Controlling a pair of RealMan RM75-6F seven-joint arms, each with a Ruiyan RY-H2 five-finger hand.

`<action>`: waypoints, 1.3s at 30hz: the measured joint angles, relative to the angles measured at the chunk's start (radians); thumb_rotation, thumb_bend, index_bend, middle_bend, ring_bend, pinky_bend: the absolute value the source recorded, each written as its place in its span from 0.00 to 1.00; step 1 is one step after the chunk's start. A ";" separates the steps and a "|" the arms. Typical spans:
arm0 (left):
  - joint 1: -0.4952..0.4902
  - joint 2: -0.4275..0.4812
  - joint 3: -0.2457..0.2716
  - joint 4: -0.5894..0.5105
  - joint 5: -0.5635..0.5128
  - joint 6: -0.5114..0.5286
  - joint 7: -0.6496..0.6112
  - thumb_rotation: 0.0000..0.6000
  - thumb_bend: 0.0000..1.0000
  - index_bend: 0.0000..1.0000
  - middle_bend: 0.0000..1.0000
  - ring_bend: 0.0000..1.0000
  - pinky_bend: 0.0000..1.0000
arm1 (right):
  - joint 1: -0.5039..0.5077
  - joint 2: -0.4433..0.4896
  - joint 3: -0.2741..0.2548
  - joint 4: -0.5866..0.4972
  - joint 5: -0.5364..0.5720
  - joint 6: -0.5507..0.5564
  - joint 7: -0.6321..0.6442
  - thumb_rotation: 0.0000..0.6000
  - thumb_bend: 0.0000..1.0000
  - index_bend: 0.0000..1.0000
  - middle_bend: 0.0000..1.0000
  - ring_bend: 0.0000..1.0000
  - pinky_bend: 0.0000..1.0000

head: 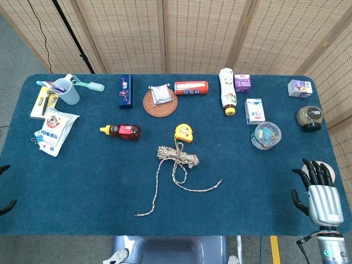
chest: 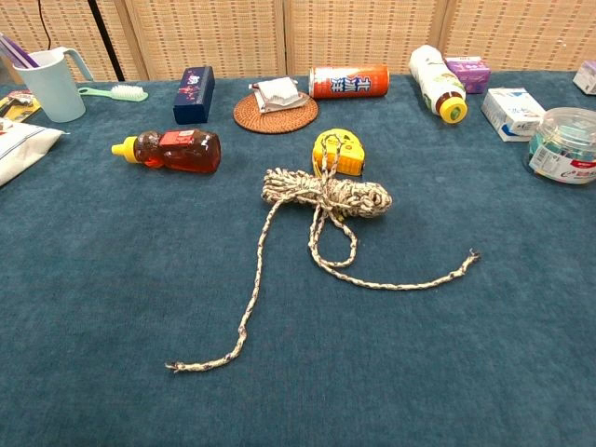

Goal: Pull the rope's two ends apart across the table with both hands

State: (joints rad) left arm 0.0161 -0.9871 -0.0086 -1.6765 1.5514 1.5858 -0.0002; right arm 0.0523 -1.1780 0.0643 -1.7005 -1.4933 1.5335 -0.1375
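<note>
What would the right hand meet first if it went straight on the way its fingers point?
Probably the round jar with the dark lid; the right hand points up the table's right side, and depth is unclear.

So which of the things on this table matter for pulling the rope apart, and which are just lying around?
For the job:
rope
right hand

Just lying about:
yellow tape measure
honey bottle
orange can
woven coaster
blue box
mug
</note>
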 measured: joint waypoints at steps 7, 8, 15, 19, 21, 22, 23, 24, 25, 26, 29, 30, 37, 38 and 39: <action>-0.003 0.001 -0.004 -0.006 -0.001 0.001 0.007 1.00 0.14 0.19 0.09 0.06 0.00 | 0.001 -0.004 0.001 0.001 -0.014 0.004 0.005 1.00 0.47 0.26 0.09 0.00 0.00; -0.003 0.001 -0.005 -0.006 -0.001 0.001 0.006 1.00 0.14 0.19 0.09 0.06 0.00 | 0.001 -0.005 0.001 0.001 -0.017 0.005 0.006 1.00 0.47 0.26 0.09 0.00 0.00; -0.010 0.005 -0.012 -0.006 -0.003 -0.002 0.007 1.00 0.14 0.19 0.09 0.06 0.00 | 0.010 -0.010 0.000 -0.009 -0.044 0.003 0.026 1.00 0.47 0.27 0.09 0.01 0.00; -0.014 0.011 -0.013 -0.011 0.001 -0.004 0.008 1.00 0.14 0.19 0.09 0.06 0.00 | 0.028 -0.015 0.001 -0.013 -0.055 -0.020 0.037 1.00 0.47 0.29 0.10 0.05 0.00; -0.016 0.014 -0.014 -0.014 0.003 -0.004 0.008 1.00 0.14 0.19 0.09 0.06 0.00 | 0.043 -0.022 0.000 -0.015 -0.066 -0.038 0.038 1.00 0.47 0.31 0.10 0.05 0.00; -0.017 0.015 -0.015 -0.015 0.003 -0.004 0.009 1.00 0.14 0.19 0.09 0.06 0.00 | 0.050 -0.026 0.001 -0.017 -0.072 -0.046 0.039 1.00 0.47 0.32 0.10 0.05 0.00; -0.018 0.016 -0.016 -0.016 0.003 -0.004 0.010 1.00 0.14 0.19 0.09 0.06 0.00 | 0.061 -0.033 0.001 -0.020 -0.078 -0.057 0.041 1.00 0.47 0.33 0.10 0.05 0.00; -0.019 0.017 -0.017 -0.017 0.002 -0.005 0.012 1.00 0.14 0.19 0.09 0.06 0.00 | 0.069 -0.037 0.002 -0.022 -0.083 -0.066 0.043 1.00 0.47 0.33 0.10 0.05 0.00; -0.022 0.019 -0.019 -0.019 0.001 -0.008 0.013 1.00 0.14 0.19 0.09 0.06 0.00 | 0.078 -0.041 0.002 -0.024 -0.087 -0.074 0.043 1.00 0.47 0.34 0.10 0.05 0.00; -0.024 0.021 -0.020 -0.020 0.000 -0.010 0.014 1.00 0.14 0.19 0.09 0.06 0.00 | 0.089 -0.048 0.003 -0.028 -0.091 -0.087 0.044 1.00 0.47 0.35 0.10 0.04 0.00; -0.031 0.025 -0.024 -0.025 -0.001 -0.015 0.016 1.00 0.14 0.19 0.09 0.06 0.00 | 0.114 -0.064 0.006 -0.035 -0.097 -0.118 0.046 1.00 0.47 0.38 0.11 0.03 0.00; -0.034 0.027 -0.026 -0.026 -0.001 -0.018 0.016 1.00 0.14 0.19 0.09 0.06 0.00 | 0.126 -0.073 0.008 -0.037 -0.098 -0.136 0.045 1.00 0.47 0.38 0.11 0.03 0.00; -0.058 0.036 -0.036 -0.035 -0.006 -0.046 0.022 1.00 0.14 0.19 0.09 0.06 0.00 | 0.208 -0.142 0.020 -0.029 -0.087 -0.242 0.016 1.00 0.47 0.40 0.12 0.03 0.00; -0.061 0.037 -0.037 -0.036 -0.007 -0.050 0.023 1.00 0.14 0.19 0.09 0.05 0.00 | 0.220 -0.156 0.022 -0.025 -0.080 -0.259 0.008 1.00 0.47 0.40 0.12 0.03 0.00; -0.064 0.037 -0.038 -0.036 -0.009 -0.053 0.024 1.00 0.14 0.19 0.09 0.05 0.00 | 0.226 -0.167 0.023 -0.023 -0.075 -0.270 0.002 1.00 0.47 0.40 0.12 0.03 0.00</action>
State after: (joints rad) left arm -0.0474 -0.9498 -0.0462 -1.7128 1.5423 1.5328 0.0243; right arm 0.2786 -1.3448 0.0873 -1.7230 -1.5685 1.2636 -0.1351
